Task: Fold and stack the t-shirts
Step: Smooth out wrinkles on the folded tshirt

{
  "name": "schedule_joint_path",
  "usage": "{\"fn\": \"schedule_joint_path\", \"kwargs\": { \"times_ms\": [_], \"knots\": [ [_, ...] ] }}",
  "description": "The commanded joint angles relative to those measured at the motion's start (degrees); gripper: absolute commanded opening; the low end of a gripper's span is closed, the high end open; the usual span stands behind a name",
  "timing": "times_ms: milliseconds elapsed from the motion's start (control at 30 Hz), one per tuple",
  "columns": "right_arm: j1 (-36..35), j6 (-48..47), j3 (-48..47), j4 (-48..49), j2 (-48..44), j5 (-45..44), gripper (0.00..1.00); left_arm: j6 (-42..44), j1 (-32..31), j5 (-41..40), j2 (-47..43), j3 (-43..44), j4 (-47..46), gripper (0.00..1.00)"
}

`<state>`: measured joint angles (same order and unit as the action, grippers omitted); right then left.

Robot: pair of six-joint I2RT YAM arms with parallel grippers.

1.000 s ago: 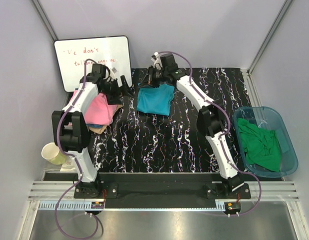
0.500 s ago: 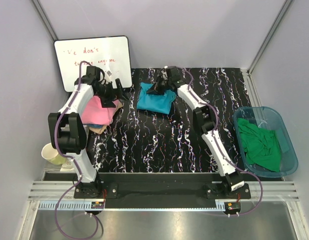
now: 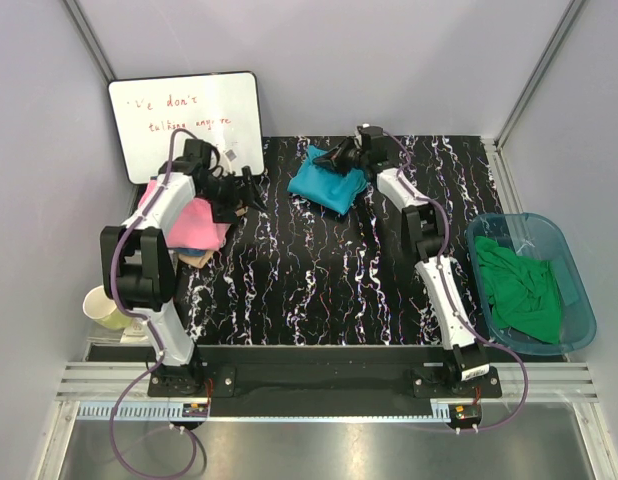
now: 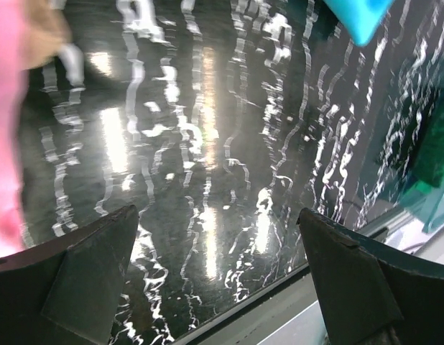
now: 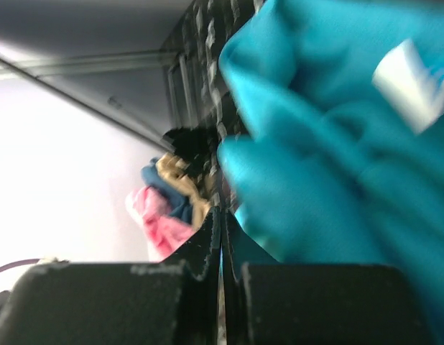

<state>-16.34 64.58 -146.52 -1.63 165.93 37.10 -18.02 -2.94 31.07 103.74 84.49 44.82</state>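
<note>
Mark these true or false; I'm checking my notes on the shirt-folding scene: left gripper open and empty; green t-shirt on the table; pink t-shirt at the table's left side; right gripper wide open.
1. The left gripper is open, with nothing between its fingers. True.
2. The green t-shirt lies on the table. False: it lies in the blue tub at the right.
3. The pink t-shirt lies at the table's left side. True.
4. The right gripper is wide open. False: its fingers are shut, right at the bunched teal t-shirt at the far side of the table.
</note>
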Motion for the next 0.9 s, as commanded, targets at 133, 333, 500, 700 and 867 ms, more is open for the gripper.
{"fn": "schedule_joint_path", "kwargs": {
  "times_ms": [133,333,500,700,867],
  "knots": [
    [0.8,0.3,13.0,8.8,-18.7,6.0,0.0,-4.5,-9.1,4.4,6.5,15.2,-4.9,0.99],
    [0.8,-2.9,19.3,3.5,-18.6,7.1,0.0,-6.4,-9.8,3.9,6.7,18.7,-4.9,0.99],
    [0.5,-3.1,30.2,2.9,-17.8,8.9,0.0,-5.9,-9.8,2.8,3.6,16.3,-4.6,0.99],
    [-0.9,0.0,43.0,6.1,-21.4,12.9,0.0,-5.4,-9.7,2.1,1.3,12.8,-4.2,0.99],
    [-2.7,0.3,54.5,5.9,-26.5,16.0,0.0,-5.4,-9.7,1.9,0.2,12.5,-3.8,0.99]
  ]
}}
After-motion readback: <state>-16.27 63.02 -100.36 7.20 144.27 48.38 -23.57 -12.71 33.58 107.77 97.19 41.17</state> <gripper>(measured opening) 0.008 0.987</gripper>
